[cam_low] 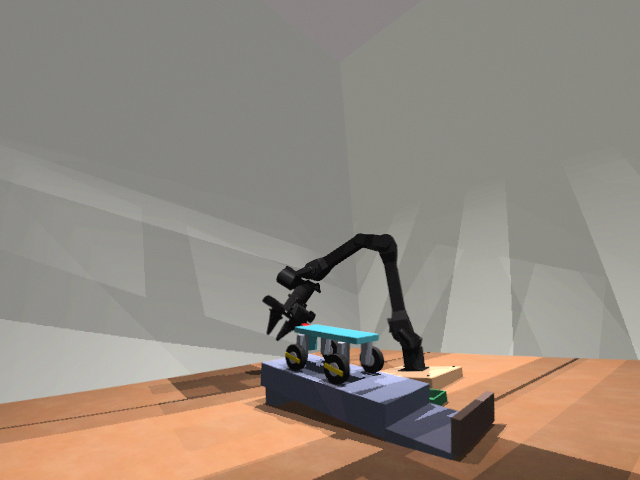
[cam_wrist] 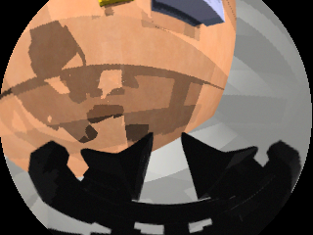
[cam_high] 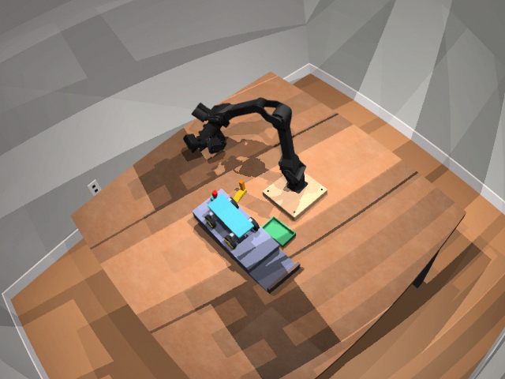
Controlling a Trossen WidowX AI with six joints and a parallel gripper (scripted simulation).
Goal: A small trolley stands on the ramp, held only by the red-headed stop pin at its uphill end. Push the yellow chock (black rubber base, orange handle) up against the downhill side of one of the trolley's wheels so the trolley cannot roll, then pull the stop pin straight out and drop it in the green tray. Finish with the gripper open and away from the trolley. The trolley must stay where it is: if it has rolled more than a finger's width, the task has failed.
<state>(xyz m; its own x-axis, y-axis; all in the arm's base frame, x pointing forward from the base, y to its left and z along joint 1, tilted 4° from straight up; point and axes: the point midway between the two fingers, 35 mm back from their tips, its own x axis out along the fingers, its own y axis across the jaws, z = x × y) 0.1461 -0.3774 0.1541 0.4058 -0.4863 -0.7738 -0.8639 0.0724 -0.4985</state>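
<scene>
The turquoise trolley [cam_high: 230, 215] [cam_low: 336, 333] stands on the blue-grey ramp [cam_high: 255, 250] [cam_low: 320, 396]. The red head of the stop pin [cam_high: 214, 193] [cam_low: 305, 324] shows at the trolley's uphill end. The yellow chock [cam_high: 239, 195] [cam_wrist: 114, 2] lies on the table beside the ramp's uphill part, apart from the wheels, its orange handle [cam_high: 241, 185] upright; its black base cannot be made out. The green tray [cam_high: 279, 231] [cam_low: 439, 396] is empty beside the ramp. My gripper [cam_high: 202, 151] [cam_low: 272, 335] [cam_wrist: 167, 135] is partly open and empty, above the table beyond the ramp's uphill end.
The arm's pale base plate [cam_high: 277, 193] [cam_low: 449, 376] stands behind the tray and chock. A brown end stop [cam_high: 284, 277] [cam_low: 473, 417] crosses the ramp's low end. The table's far edge runs near and below the gripper, with the wall beyond.
</scene>
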